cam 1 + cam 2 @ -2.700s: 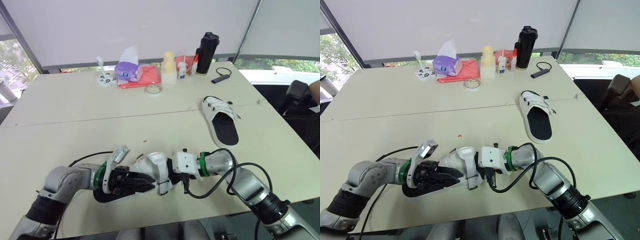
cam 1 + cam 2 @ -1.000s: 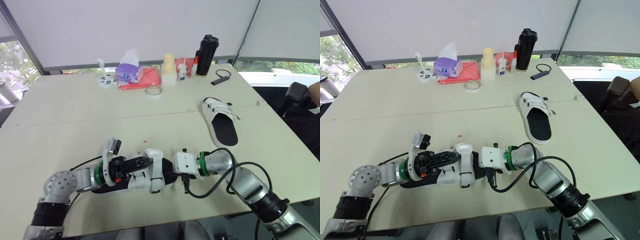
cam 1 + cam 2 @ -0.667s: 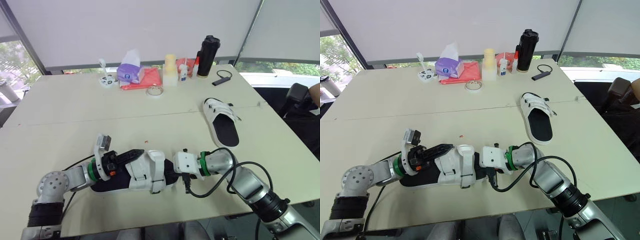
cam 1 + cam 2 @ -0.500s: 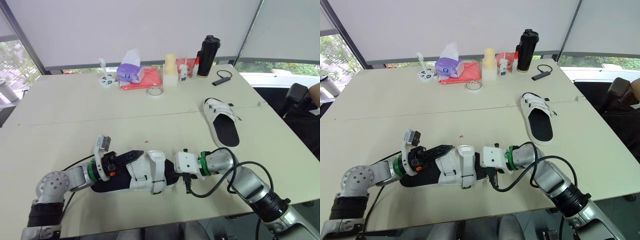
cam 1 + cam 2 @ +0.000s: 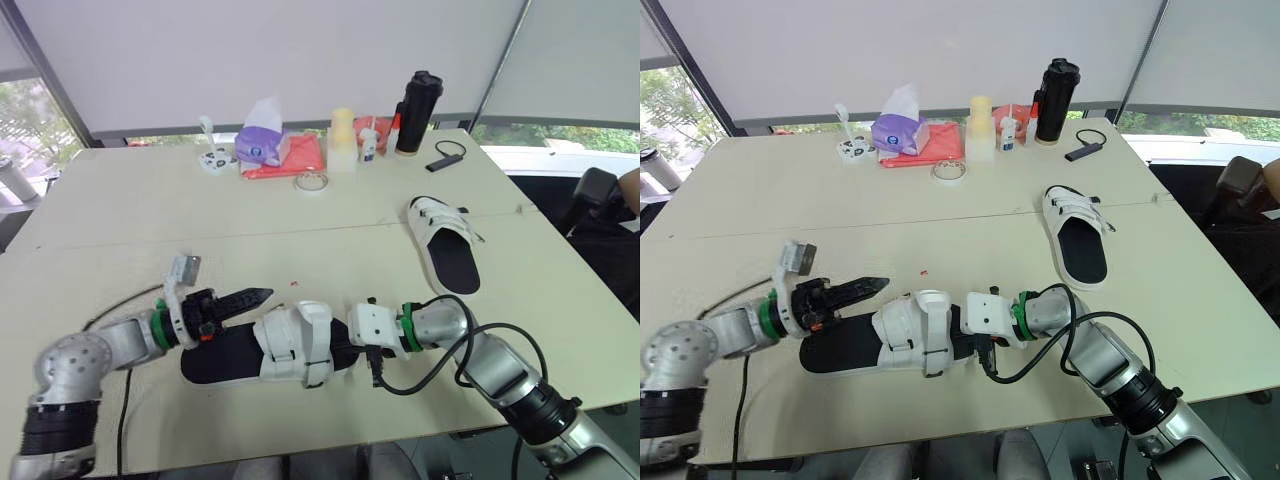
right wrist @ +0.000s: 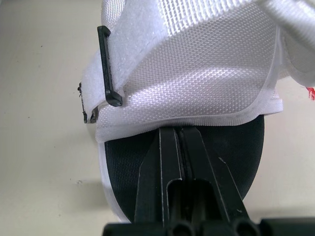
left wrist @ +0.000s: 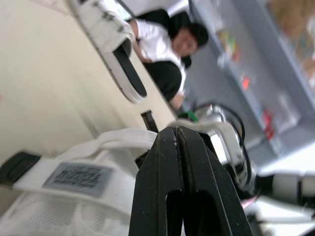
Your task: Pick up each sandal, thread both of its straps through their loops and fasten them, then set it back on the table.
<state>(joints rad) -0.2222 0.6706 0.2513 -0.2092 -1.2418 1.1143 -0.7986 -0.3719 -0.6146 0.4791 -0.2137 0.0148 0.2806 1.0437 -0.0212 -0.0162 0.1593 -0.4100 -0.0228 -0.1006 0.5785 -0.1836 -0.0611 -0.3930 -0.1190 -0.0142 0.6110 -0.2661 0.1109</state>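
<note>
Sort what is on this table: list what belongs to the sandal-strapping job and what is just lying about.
Belongs to the job:
near sandal
far sandal
left gripper
right gripper

Just lying about:
tissue pack
red cloth
tape roll
pale bottle
black flask
black gadget with cord

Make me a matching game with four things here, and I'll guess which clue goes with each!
Things:
1. bottle
2. tissue pack
3. far sandal
4. left claw

Clues:
A. shut tight
B. purple
C. standing tall at the far edge of the table
D. lying flat on the robot's right side

Pairs: 1-C, 2-B, 3-D, 4-A.
</note>
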